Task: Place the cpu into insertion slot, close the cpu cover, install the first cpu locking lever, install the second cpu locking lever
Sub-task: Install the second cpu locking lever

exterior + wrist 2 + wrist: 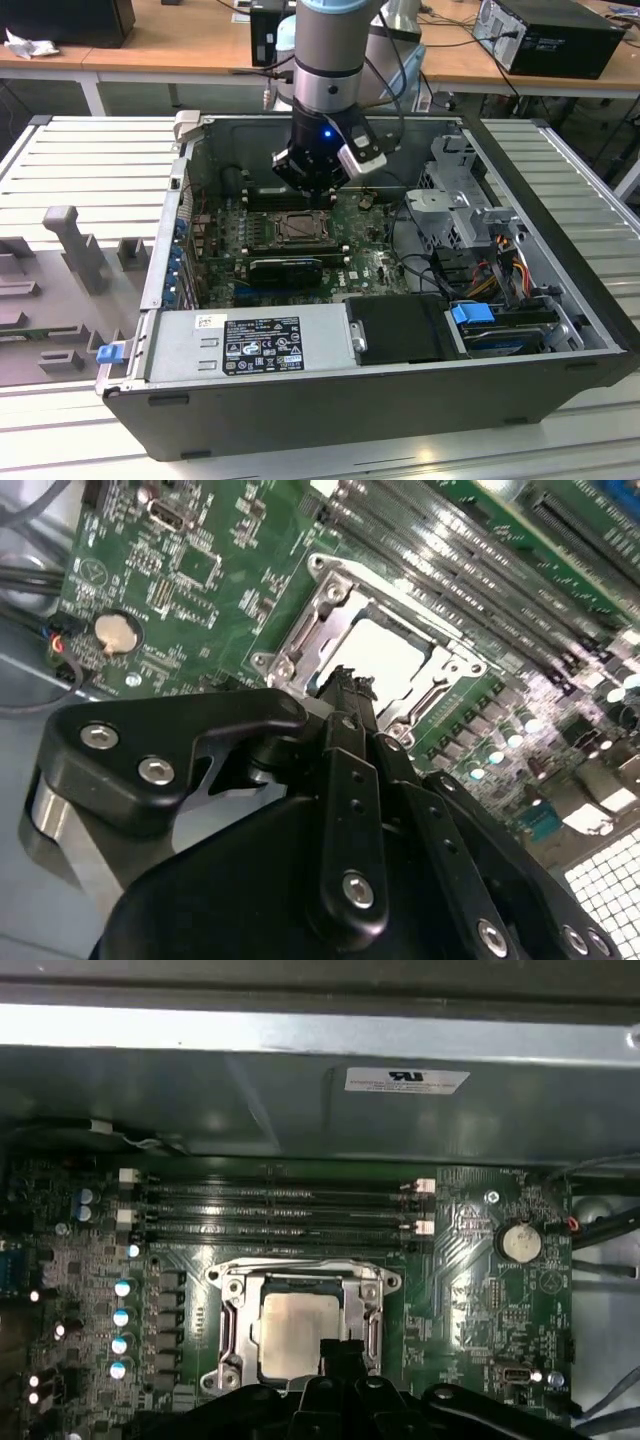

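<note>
— What's going on in that open computer case point(560, 300)?

— The arm hangs over the green motherboard point(480, 1290), with the gripper point(312, 188) low above the insertion slot point(297, 229), just in front of the long memory slots point(280, 1210).

— Is the chip in?

— I'd say so. In both wrist views the cpu point(297, 1328) lies flat and pale in the socket, and the cpu cover point(232, 1315) frames it, apparently folded down (though I can't swear it's latched).

— And the fingers?

— Drawn together at the tip, gripping nothing I can see, poised at the socket's edge nearest the gripper.

— What's left?

— The placing looks done, and the cover probably. Whether either locking lever is hooked, I cannot tell.
</note>
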